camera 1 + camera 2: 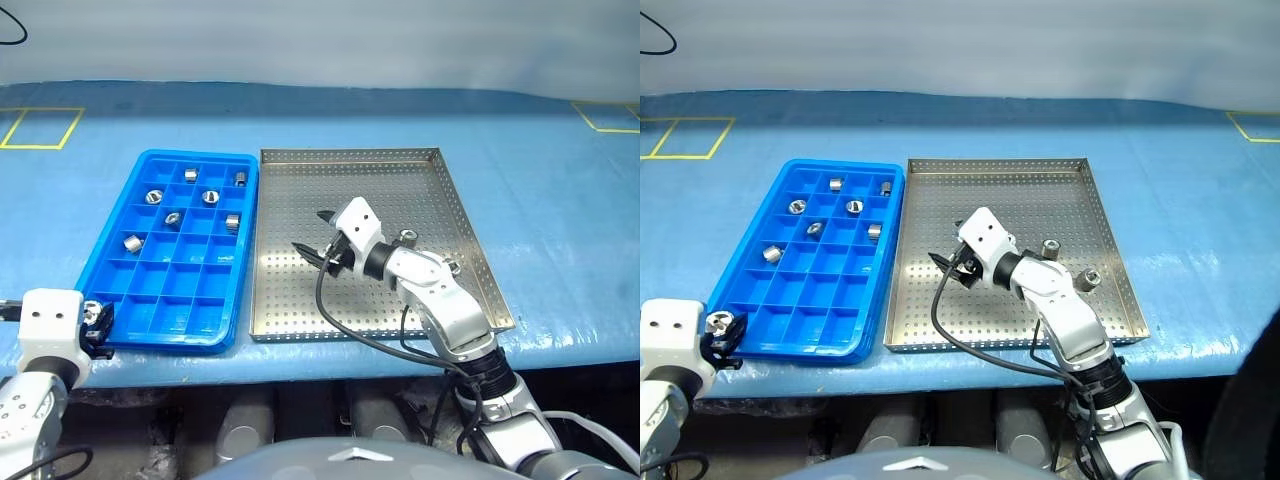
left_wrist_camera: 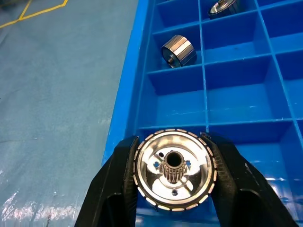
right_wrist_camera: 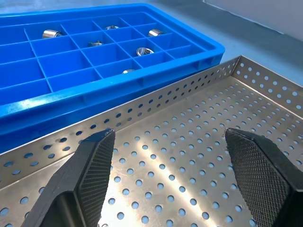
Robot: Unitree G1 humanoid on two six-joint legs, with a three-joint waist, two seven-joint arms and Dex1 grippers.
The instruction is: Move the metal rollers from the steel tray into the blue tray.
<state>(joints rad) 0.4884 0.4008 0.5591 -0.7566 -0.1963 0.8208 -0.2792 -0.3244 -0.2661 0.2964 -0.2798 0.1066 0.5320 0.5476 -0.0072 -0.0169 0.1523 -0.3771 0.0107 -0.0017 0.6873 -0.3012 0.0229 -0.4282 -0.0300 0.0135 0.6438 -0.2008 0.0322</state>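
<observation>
The left gripper pinches one metal roller between its fingers over the blue tray's near left corner. The right gripper hangs with fingers spread wide over the steel tray, touching nothing.

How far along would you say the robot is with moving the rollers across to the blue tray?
Well past halfway. Seven metal rollers already lie in separate compartments of the blue tray. An eighth roller is clamped in the left claw at the tray's near left corner, not yet released. Two rollers are left in the steel tray, behind the open, empty right claw.
</observation>
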